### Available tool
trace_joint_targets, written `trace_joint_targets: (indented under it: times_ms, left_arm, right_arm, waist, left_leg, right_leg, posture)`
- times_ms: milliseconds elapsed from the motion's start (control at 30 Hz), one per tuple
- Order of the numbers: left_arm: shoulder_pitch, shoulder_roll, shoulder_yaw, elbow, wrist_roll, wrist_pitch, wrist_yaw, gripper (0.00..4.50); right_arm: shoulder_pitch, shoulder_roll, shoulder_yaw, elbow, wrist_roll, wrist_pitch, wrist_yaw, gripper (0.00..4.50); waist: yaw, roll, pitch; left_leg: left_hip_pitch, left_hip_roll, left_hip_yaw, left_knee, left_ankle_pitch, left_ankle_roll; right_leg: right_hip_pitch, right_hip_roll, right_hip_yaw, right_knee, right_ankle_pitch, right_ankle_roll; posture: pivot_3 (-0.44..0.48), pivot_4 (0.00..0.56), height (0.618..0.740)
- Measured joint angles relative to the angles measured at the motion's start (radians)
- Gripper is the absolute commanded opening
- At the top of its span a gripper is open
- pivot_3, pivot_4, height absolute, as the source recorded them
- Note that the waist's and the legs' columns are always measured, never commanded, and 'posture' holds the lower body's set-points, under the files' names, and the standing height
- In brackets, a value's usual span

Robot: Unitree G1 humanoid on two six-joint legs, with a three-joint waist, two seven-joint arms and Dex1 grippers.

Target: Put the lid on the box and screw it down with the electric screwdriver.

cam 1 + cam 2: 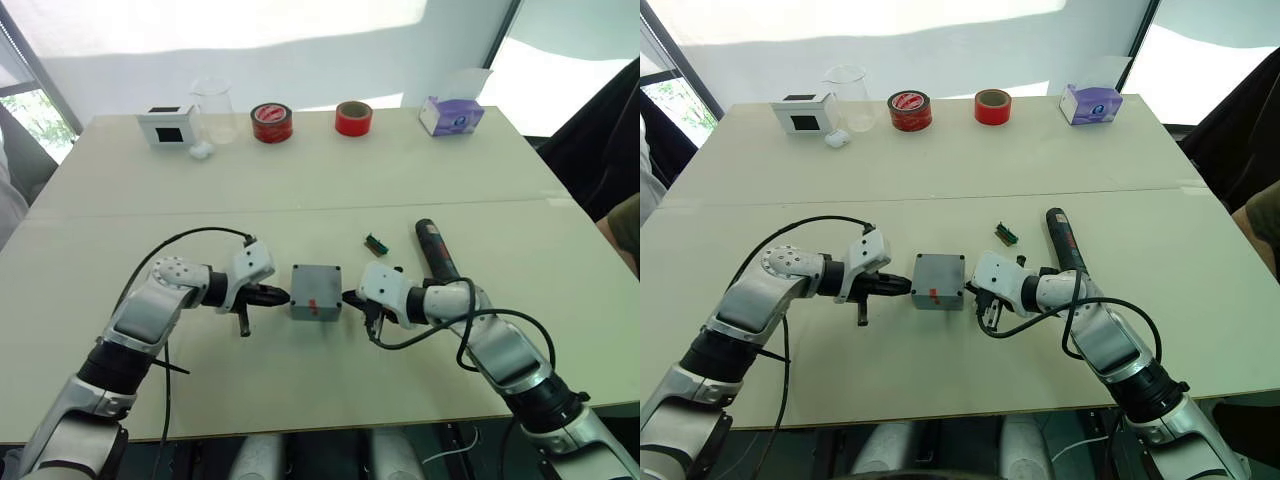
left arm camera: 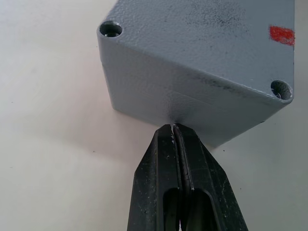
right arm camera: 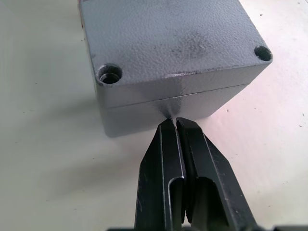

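The grey box [image 1: 316, 292] stands mid-table with a red mark [image 1: 312, 303] near its front edge. The lid [image 3: 168, 33] sits on top of it, with a seam running around the sides and open screw holes [image 3: 110, 74] at the corners. My left gripper [image 1: 283, 295] is shut, its tips touching the box's left side. My right gripper [image 1: 349, 297] is also shut and touches the right side. The black electric screwdriver [image 1: 436, 250] lies on the table to the right of the box, just behind my right wrist.
A small green part [image 1: 376, 241] lies behind the box. Along the far edge stand a white box with a black face [image 1: 166, 125], a clear beaker [image 1: 214, 108], two red tape rolls [image 1: 271, 122] [image 1: 353, 117] and a purple tissue box [image 1: 450, 114].
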Motion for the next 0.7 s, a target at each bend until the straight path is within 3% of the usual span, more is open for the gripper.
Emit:
trace_joint_targets:
  times_ms: [133,300,567,667,700]
  left_arm:
    - [-0.026,-0.027,0.087,0.019,-0.070,0.046,0.040,0.00]
    - [-0.027,-0.066,0.264,-0.009,-0.161,0.060,0.147,0.00]
    - [-0.074,0.022,0.283,-0.042,-0.312,0.218,0.067,0.00]
    - [-0.082,0.080,0.237,-0.085,-0.305,0.204,0.026,0.00]
    - [-0.082,0.102,0.205,-0.111,-0.297,0.192,0.000,0.00]
  right_arm:
    - [0.006,-0.011,-0.034,-0.030,0.025,0.018,0.007,0.04]
    - [0.059,-0.046,-0.177,-0.129,0.115,0.134,0.006,0.04]
    - [0.096,-0.126,-0.424,-0.247,0.306,0.345,0.011,0.04]
    - [0.149,-0.157,-0.457,-0.242,0.317,0.358,-0.005,0.82]
    - [0.172,-0.162,-0.464,-0.231,0.318,0.358,-0.012,1.28]
  waist:
    - [0.002,0.000,0.000]
    - [0.002,0.000,0.000]
    - [0.008,0.000,0.001]
    - [0.011,0.000,0.001]
    - [0.013,0.000,0.001]
  left_leg:
    - [0.000,0.000,0.000,0.000,0.000,0.000]
    - [0.000,0.000,0.000,0.000,0.000,0.000]
    - [0.000,0.000,0.000,-0.001,0.000,0.000]
    - [0.000,0.000,0.000,-0.003,0.000,0.000]
    - [0.000,0.000,0.000,-0.005,0.000,0.000]
  right_leg:
    - [0.000,0.000,0.000,0.000,0.000,0.000]
    - [0.000,-0.001,0.000,-0.001,0.000,0.000]
    - [0.001,-0.001,0.000,-0.001,0.000,0.000]
    - [0.001,-0.001,0.000,-0.003,0.000,0.000]
    - [0.000,-0.002,0.000,-0.004,0.000,0.000]
  posture:
    - [0.000,0.150,0.740]
    - [0.000,0.150,0.740]
    - [0.000,0.150,0.740]
    - [0.000,0.150,0.740]
    - [0.000,0.150,0.740]
